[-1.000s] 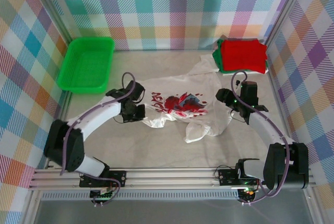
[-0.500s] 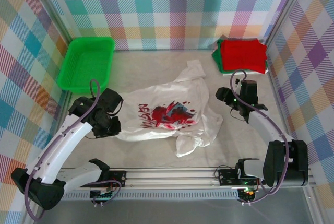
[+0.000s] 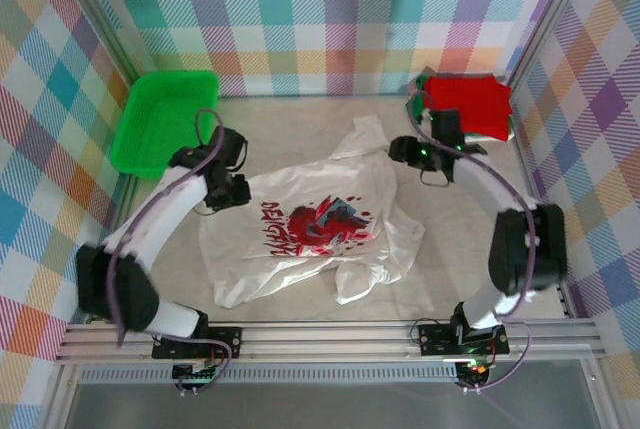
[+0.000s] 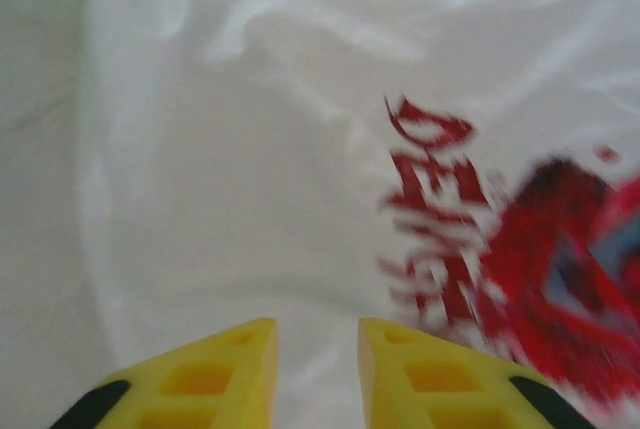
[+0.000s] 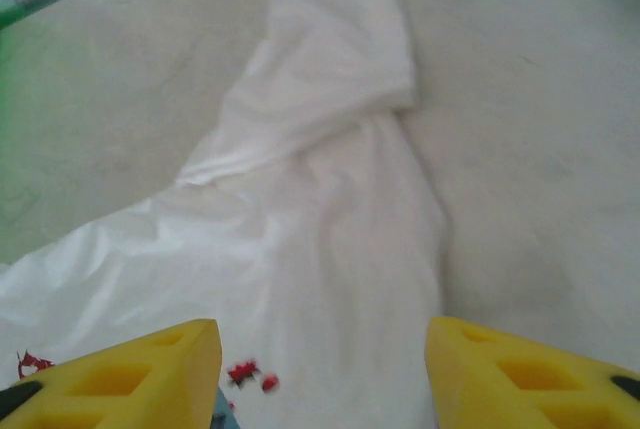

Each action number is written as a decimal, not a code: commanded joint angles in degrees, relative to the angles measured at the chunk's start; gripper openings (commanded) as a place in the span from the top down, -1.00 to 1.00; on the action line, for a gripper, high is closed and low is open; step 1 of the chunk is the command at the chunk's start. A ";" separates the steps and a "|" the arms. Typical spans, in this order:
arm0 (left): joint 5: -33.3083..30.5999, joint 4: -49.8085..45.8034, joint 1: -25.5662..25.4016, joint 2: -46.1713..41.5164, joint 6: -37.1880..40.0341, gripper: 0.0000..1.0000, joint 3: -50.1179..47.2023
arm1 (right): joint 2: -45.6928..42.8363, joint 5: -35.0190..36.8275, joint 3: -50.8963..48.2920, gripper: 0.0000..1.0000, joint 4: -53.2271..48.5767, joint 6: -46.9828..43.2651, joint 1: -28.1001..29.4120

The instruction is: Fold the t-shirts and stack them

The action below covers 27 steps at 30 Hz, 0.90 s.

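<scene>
The white t-shirt [image 3: 300,239] lies spread face up mid-table, its red-and-dark print [image 3: 325,224] showing, with creases along its near right hem. My left gripper [image 3: 238,191] hovers at the shirt's far left corner. In the left wrist view its yellow fingers [image 4: 235,369] stand a little apart over flat white cloth [image 4: 250,179], gripping nothing. My right gripper [image 3: 398,149] hangs half open above the far sleeve [image 5: 330,79], nothing between its fingers [image 5: 150,364]. A folded red tee [image 3: 468,104] rests on a folded green one [image 3: 416,109] at the back right.
A green plastic tray [image 3: 165,119] sits at the back left. Checked walls close in the table on three sides. Bare table surface [image 3: 300,124] lies between the tray and the folded stack.
The left gripper has dragged the shirt leftwards, let go and moved back to its far left corner. The right gripper has moved back and left over the sleeve. The shirt lies more spread.
</scene>
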 commanded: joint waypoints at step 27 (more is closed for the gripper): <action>1.97 22.75 6.98 27.66 5.27 0.11 8.02 | 41.49 -9.00 47.41 0.90 -17.23 7.82 0.90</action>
